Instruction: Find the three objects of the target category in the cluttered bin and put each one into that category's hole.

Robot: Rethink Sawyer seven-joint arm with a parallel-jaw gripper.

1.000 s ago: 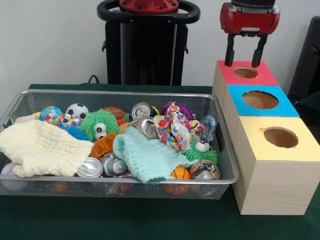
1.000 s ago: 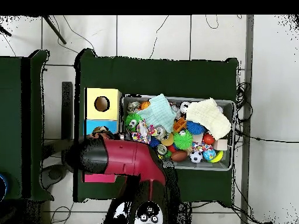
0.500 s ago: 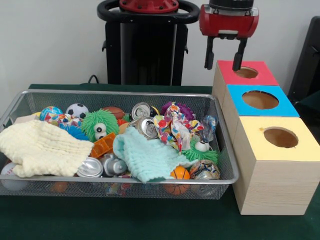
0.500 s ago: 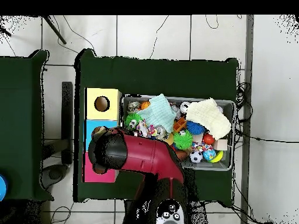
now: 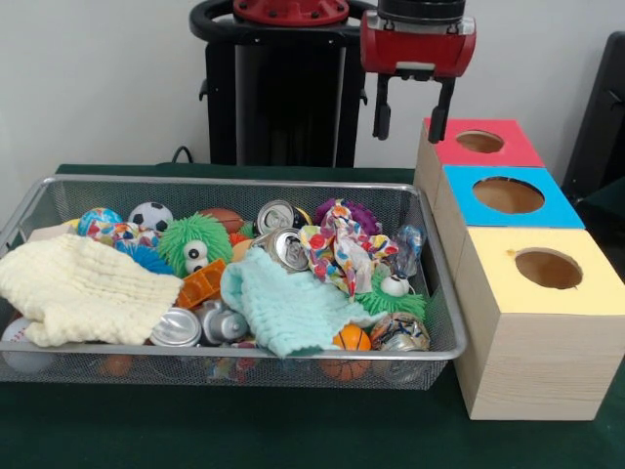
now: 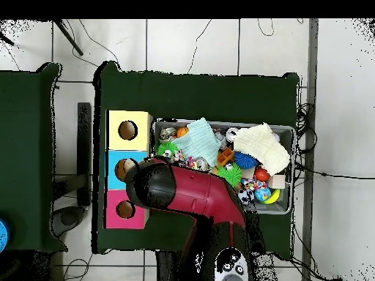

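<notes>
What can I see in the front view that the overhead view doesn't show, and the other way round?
Only the front view shows the gripper, open and empty, hanging beside the red box.

Only the overhead view shows the whole red arm reaching across and covering part of the bin, plus the tiled floor around the table.

Both show the wire bin, the cream cloth, the mint cloth and three boxes with holes: red, blue and yellow.

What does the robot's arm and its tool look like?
The tool has a glossy red housing with a black part above it and two straight black fingers hanging below. From overhead, the arm is a thick, rounded dark red shell with a black end.
</notes>
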